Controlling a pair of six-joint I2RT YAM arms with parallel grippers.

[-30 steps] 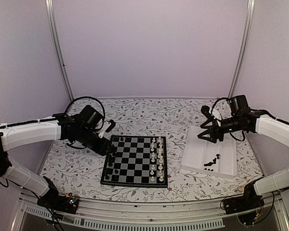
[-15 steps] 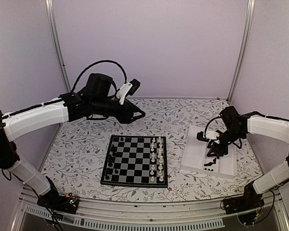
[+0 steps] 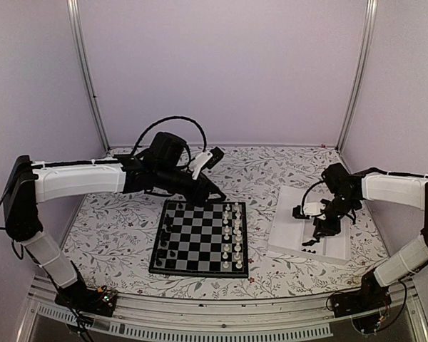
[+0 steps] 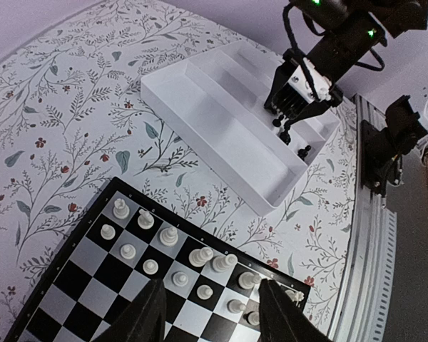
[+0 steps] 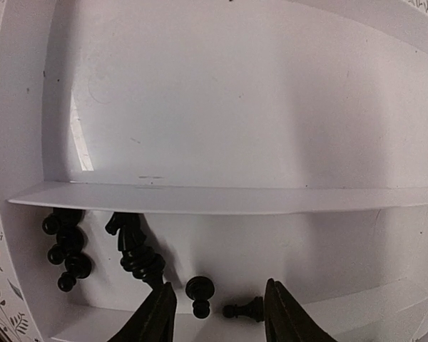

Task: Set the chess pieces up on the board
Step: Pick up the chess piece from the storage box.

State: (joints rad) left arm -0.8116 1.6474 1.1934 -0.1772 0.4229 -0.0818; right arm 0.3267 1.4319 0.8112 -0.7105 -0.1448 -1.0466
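Observation:
The board [image 3: 200,246] lies at the table's middle, with black chess pieces [image 3: 164,235] on its left columns and white ones on its right columns. More black chess pieces [image 5: 132,246] lie loose in the white tray's middle compartment. My right gripper [image 5: 220,317] is down in that compartment and open, straddling a black pawn [image 5: 199,292] and a toppled piece [image 5: 246,309] without touching them. My left gripper [image 4: 214,313] hovers open and empty above the board's [image 4: 64,285] white rows, over the far edge of the board.
The white tray [image 3: 291,217] with dividers stands right of the board; its other compartments [image 5: 200,92] hold nothing. A small cluster of black pieces [image 5: 65,249] sits in the middle compartment's corner. Floral cloth covers the table, and a metal rail [image 3: 221,313] runs along the near edge.
My left arm left the board's left side, rose, then came down over the board's far edge. My right gripper dropped into the tray's middle compartment, and its jaws narrowed.

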